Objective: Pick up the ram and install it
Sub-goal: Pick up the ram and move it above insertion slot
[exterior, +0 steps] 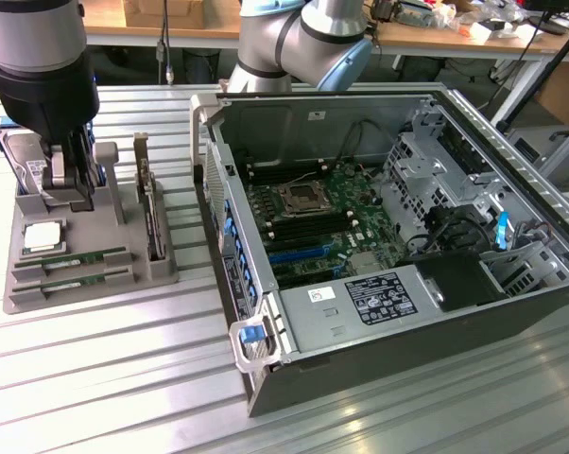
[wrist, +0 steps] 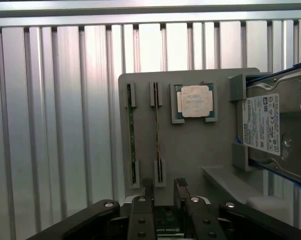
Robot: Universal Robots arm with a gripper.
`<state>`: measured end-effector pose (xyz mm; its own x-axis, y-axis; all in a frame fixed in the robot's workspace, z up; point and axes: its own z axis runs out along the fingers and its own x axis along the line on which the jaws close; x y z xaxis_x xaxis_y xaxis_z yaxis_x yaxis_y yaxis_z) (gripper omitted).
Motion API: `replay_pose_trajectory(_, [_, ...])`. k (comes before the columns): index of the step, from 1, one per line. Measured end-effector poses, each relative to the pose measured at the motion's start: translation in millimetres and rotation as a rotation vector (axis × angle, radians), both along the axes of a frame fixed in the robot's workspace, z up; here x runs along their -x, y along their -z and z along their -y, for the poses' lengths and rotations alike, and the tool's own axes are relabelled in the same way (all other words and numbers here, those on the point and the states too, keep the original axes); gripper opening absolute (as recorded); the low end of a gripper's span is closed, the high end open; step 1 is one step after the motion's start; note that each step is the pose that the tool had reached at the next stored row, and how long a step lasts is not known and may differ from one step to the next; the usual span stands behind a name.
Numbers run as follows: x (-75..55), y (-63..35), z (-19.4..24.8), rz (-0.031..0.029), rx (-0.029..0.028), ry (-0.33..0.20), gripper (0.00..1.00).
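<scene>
Pick-up not started: the ram [exterior: 72, 257], 1 of 2 like sticks, sits slotted in the grey tray [exterior: 86, 293] at the exterior view's left. The gripper [exterior: 69, 189] hangs above that tray, jaws partly apart and empty. Installation in the open computer case [exterior: 294, 118] remains outstanding.

Exterior camera is sitting high off the slatted metal table [exterior: 124, 378], looking down at a slant, taking in the open computer case [exterior: 398, 355] mid-frame and the grey parts tray [exterior: 39, 301] at the exterior view's left. Wrist camera is hanging close above that tray [wrist: 190, 150], facing straight down past the gripper [wrist: 164, 192]. Both are catching tray, CPU [exterior: 41, 236] and hard drive [exterior: 25, 156].
</scene>
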<state>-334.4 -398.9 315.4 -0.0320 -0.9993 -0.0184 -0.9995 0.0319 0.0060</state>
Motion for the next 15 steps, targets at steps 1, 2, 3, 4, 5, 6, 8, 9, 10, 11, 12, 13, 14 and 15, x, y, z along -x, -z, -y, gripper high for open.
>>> replay_pose_trajectory(1, [0.0, 1.5, 0.0, 0.0000, 0.0000, 0.000, 0.30])
replay_pose_trajectory(2, [0.0, 2.1, 0.0, 0.0000, 0.0000, 0.000, 0.30])
replay_pose_trajectory(3, [0.0, 2.8, 0.0, 0.0000, 0.0000, 0.000, 0.30])
replay_pose_trajectory(4, [0.0, 3.2, 0.0, 0.0000, 0.0000, 0.000, 0.30])
replay_pose_trajectory(5, [0.0, 3.6, 0.0, 0.0001, 0.0000, 0.000, 0.30])
replay_pose_trajectory(6, [0.0, 3.9, 0.0, 0.0000, 0.0000, 0.000, 0.30])
replay_pose_trajectory(8, [0.0, 5.1, 0.0, 0.0000, 0.0001, 0.000, 0.30])
replay_pose_trajectory(9, [0.0, 6.0, 0.0, 0.0000, 0.0000, 0.000, 0.30])
replay_pose_trajectory(10, [0.0, 6.6, 0.0, 0.0000, 0.0000, 0.000, 0.30])
replay_pose_trajectory(11, [0.0, 7.3, 0.0, 0.0000, 0.0000, 0.000, 0.30])
replay_pose_trajectory(12, [0.0, 7.9, 0.0, -0.0001, 0.0001, 0.000, 0.30])
replay_pose_trajectory(13, [0.0, 8.8, 0.0, 0.0000, 0.0000, 0.000, 0.30])
replay_pose_trajectory(14, [0.0, 9.4, 0.0, 0.0000, 0.0000, 0.000, 0.30])
replay_pose_trajectory(15, [0.0, 10.6, 0.0, 0.0000, 0.0000, 0.000, 0.30])
